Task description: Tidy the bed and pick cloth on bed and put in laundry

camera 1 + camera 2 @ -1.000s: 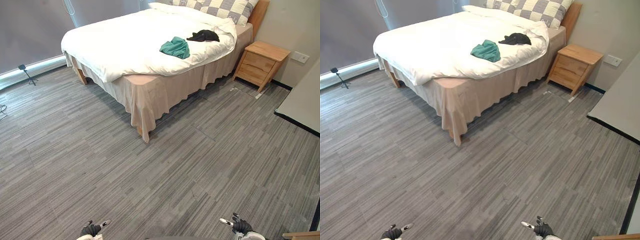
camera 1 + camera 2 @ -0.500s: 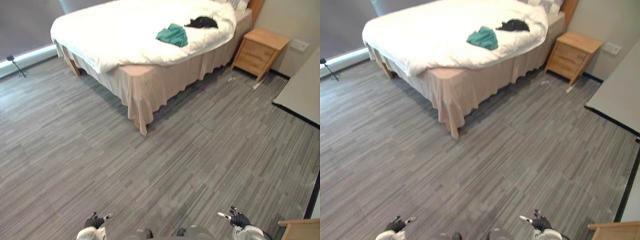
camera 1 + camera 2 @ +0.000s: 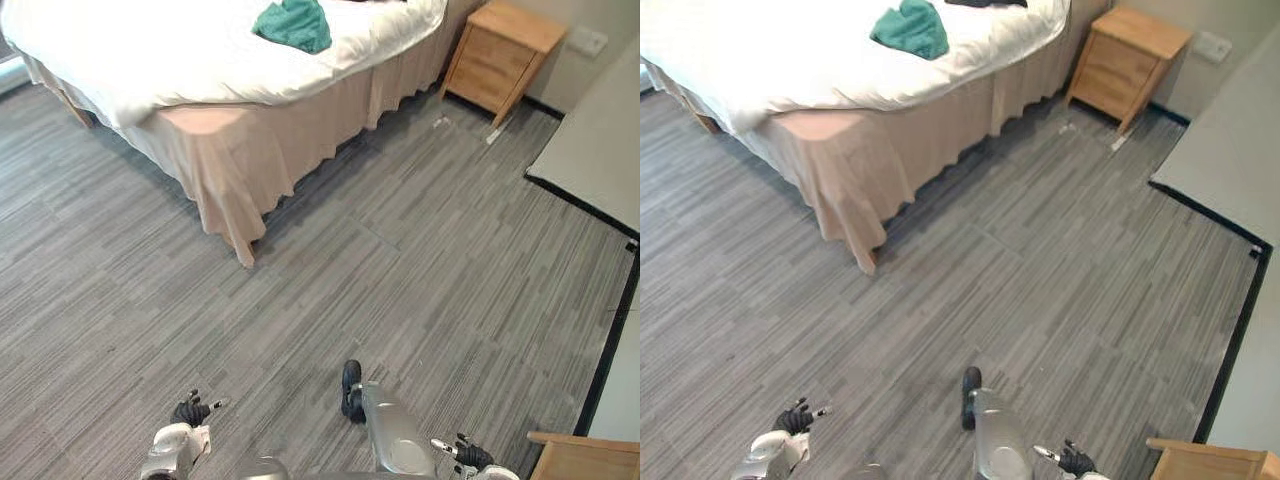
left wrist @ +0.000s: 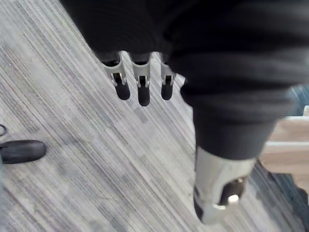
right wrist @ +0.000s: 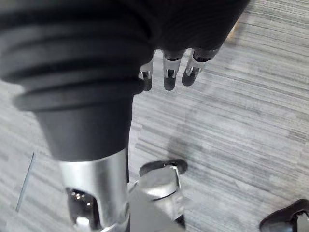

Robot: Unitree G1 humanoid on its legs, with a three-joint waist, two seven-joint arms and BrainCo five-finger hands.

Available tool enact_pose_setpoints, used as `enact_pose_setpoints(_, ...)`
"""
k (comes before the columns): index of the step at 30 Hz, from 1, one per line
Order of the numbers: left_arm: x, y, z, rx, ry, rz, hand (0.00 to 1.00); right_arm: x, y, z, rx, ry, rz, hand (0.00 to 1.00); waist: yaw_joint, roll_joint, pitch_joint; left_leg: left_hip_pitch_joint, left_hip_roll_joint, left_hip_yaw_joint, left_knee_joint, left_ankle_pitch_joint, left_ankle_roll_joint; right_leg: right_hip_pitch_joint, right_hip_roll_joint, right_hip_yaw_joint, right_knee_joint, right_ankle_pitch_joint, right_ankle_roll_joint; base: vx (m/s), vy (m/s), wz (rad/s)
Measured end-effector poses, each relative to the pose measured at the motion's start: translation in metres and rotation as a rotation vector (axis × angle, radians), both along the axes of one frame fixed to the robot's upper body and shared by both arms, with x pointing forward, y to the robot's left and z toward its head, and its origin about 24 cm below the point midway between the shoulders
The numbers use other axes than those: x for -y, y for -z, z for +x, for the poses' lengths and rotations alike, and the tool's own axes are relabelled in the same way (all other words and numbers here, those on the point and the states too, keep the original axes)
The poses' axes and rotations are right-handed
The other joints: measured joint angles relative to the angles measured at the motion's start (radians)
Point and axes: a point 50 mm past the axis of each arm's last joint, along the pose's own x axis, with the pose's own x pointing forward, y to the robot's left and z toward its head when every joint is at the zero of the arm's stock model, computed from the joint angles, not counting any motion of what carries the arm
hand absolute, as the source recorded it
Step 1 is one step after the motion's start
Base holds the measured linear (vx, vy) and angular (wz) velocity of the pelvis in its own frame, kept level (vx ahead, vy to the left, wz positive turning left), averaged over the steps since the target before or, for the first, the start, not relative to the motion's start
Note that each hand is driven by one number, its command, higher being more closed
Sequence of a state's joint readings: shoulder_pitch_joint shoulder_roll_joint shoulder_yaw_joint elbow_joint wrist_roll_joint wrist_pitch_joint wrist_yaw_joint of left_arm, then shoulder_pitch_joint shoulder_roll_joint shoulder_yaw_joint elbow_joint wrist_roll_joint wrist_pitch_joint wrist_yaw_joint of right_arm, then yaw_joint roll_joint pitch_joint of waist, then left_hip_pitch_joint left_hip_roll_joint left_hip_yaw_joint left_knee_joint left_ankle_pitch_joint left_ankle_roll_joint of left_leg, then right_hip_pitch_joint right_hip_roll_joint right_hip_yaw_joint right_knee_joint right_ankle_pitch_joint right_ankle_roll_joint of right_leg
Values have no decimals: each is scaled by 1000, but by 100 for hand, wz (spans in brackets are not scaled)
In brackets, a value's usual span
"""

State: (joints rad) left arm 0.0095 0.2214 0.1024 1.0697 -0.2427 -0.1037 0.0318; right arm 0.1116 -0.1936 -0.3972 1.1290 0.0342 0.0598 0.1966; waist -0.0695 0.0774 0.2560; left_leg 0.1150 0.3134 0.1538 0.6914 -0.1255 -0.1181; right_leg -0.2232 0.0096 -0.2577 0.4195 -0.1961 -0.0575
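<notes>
This is a bedroom in a home or a home-like room. A wide bed (image 3: 200,122) takes up one side, made up with a white duvet (image 3: 130,45) and a beige skirt (image 3: 262,165) hanging to the grey plank floor (image 3: 400,280). A wooden nightstand (image 3: 500,50) with drawers stands just beside its head, and a teal cloth (image 3: 293,23) lies crumpled on the duvet.

bed (image 3: 900,140) cropped, black cloth (image 3: 985,3) seemingly clipped

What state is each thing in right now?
green cloth: bunched, lying on the duvet.
black cloth: on the duvet, cut off by the view's edge.
duvet: spread over the bed, edge uneven.
nightstand: drawers shut.
left robot hand: open, holding nothing.
right robot hand: open, holding nothing.
</notes>
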Motion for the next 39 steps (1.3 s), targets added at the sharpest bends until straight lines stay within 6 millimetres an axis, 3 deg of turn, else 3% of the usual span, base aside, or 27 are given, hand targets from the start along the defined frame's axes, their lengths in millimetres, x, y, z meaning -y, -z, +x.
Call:
enact_pose_setpoints(2,3,3,-9,1,-36,-32,0,-1,0,2,-10,-54,-7,0,7,3,3,-169,1,-34,326,-47,5,133,41,3,-125,3,-5,504,-160,26)
enact_pose_setpoints(4,5,5,-18,-2,-46,-39,0,-1,-1,5,-4,-71,-11,0,26,-20,12,-271,-57,-17,372,-100,24,252,47,2,-201,4,-11,443,-107,14)
enact_pose_setpoints(5,9,7,-27,5,-74,-58,0,5,-4,18,32,-98,-38,0,63,-28,16,-347,-101,53,241,-122,51,335,48,1,-256,-5,-5,402,-89,-19)
enact_pose_setpoints(6,9,8,-31,5,-86,-66,0,6,-6,25,55,-104,-47,0,77,-28,16,-365,-106,92,165,-121,52,356,48,4,-270,-7,-2,499,-76,-31)
enact_pose_setpoints(8,11,11,-44,-13,-123,-89,0,10,-15,51,151,-126,-89,0,86,-36,16,-402,-137,299,-256,-51,81,440,44,-10,-339,-18,1,457,-10,-3)
enact_pose_setpoints(10,15,13,-47,-19,-132,-101,0,16,-23,67,213,-147,-134,0,94,-34,15,-402,-171,418,-477,9,103,511,43,-33,-390,-35,29,491,46,24)
enact_pose_setpoints(11,16,13,-47,-18,-139,-107,0,17,-25,70,225,-150,-146,0,96,-34,15,-404,-182,441,-505,14,112,531,43,-40,-398,-42,41,740,122,30)
enact_pose_setpoints(12,20,15,-48,-25,-159,-122,0,22,-30,77,248,-154,-184,0,110,-31,5,-422,-205,457,-538,20,150,570,36,-74,-391,-77,93,635,122,18)
enact_pose_setpoints(13,22,15,-49,-33,-163,-127,0,23,-30,76,241,-149,-188,0,122,-47,-12,-429,-220,445,-532,73,234,569,13,-94,-362,-107,125,806,167,19)
enact_pose_setpoints(14,24,17,-53,-52,-166,-131,0,22,-29,74,231,-155,-184,0,126,-67,-34,-428,-254,459,-530,113,291,556,-16,-99,-302,-125,149,732,166,40)
enact_pose_setpoints(15,28,18,-54,-64,-168,-135,0,21,-29,76,236,-162,-177,0,122,-82,-64,-422,-279,466,-542,160,331,499,-60,-121,-158,-142,183,758,182,68)
enact_pose_setpoints(16,22,17,-52,-61,-162,-120,0,19,-27,73,225,-168,-170,0,114,-96,-68,-409,-309,452,-547,149,343,442,-105,-127,5,-132,216,751,194,103)
enact_pose_setpoints(17,19,15,-44,-48,-142,-103,0,17,-24,71,207,-166,-157,0,105,-100,-66,-384,-332,401,-543,121,327,356,-161,-124,202,-128,231,579,143,85)
enact_pose_setpoints(19,13,13,-43,-56,-108,-74,0,5,-17,66,175,-154,-113,0,106,-95,-60,-263,-337,334,-546,70,285,312,-187,-120,315,-159,229,739,143,88)
enact_pose_setpoints(23,7,7,-25,-18,-52,-43,0,-3,-12,58,163,-150,-82,0,94,-57,-52,-46,-298,191,-633,27,219,197,-163,-102,186,-172,215,508,-17,99)
enact_pose_setpoints(25,3,1,-8,26,-15,-21,0,-9,-9,54,157,-116,-54,0,82,-70,-55,-24,-285,98,-657,11,185,95,-148,-2,-82,-76,238,524,-207,152)
enact_pose_setpoints(26,1,-3,1,51,-11,-13,0,-16,-4,42,131,-69,-19,0,73,-89,-54,-12,-285,28,-656,-8,154,38,-167,107,-241,27,253,464,-211,140)
enact_pose_setpoints(27,1,-3,1,53,-13,-12,0,-19,-3,40,126,-57,-7,0,74,-92,-51,-2,-283,15,-656,-14,144,32,-171,122,-256,51,254,610,-301,149)
enact_pose_setpoints(28,-2,-3,-3,51,-32,0,0,-28,1,33,115,-17,30,0,75,-101,-46,37,-272,-13,-649,-35,110,36,-170,156,-292,127,226,451,-246,86)
enact_pose_setpoints(29,-3,-2,-7,43,-40,4,0,-30,2,30,114,-8,45,0,75,-109,-48,53,-268,-17,-645,-45,93,42,-166,165,-301,160,211,579,-332,108)
enact_pose_setpoints(30,-13,-3,-18,30,-77,23,0,-40,4,26,110,-11,97,0,75,-145,-59,82,-271,-22,-632,-77,43,53,-162,179,-307,258,164,694,-475,92)
enact_pose_setpoints(31,-21,-5,-23,34,-105,35,0,-46,6,22,98,-6,137,0,74,-183,-65,101,-281,-24,-623,-113,13,64,-170,173,-288,285,150,667,-470,59)
enact_pose_setpoints(32,-12,-1,-26,31,-137,2,0,-39,3,33,117,2,136,0,92,-134,-61,105,-227,-17,-600,-140,-3,72,-122,153,-284,285,130,507,-382,17)
enact_pose_setpoints(33,-8,1,-27,32,-148,-12,0,-37,1,39,131,2,134,0,93,-108,-62,92,-195,-7,-582,-143,-16,74,-100,151,-293,290,114,295,-216,2)
enact_pose_setpoints(35,8,5,-24,33,-132,-48,0,-20,-7,54,171,25,110,0,72,-43,-54,82,-145,29,-575,-122,-53,106,-62,114,-336,259,91,339,-245,37)
enact_pose_setpoints(37,11,6,-24,24,-102,-32,0,-5,-10,52,158,71,99,0,68,-31,-53,88,-142,57,-574,-54,-73,141,-61,102,-352,249,76,268,-192,25)
enact_pose_setpoints(39,8,4,-23,34,-100,12,0,7,-11,44,145,125,86,0,65,-35,-50,114,-144,91,-584,-11,-46,190,-72,101,-372,247,73,138,-110,15)
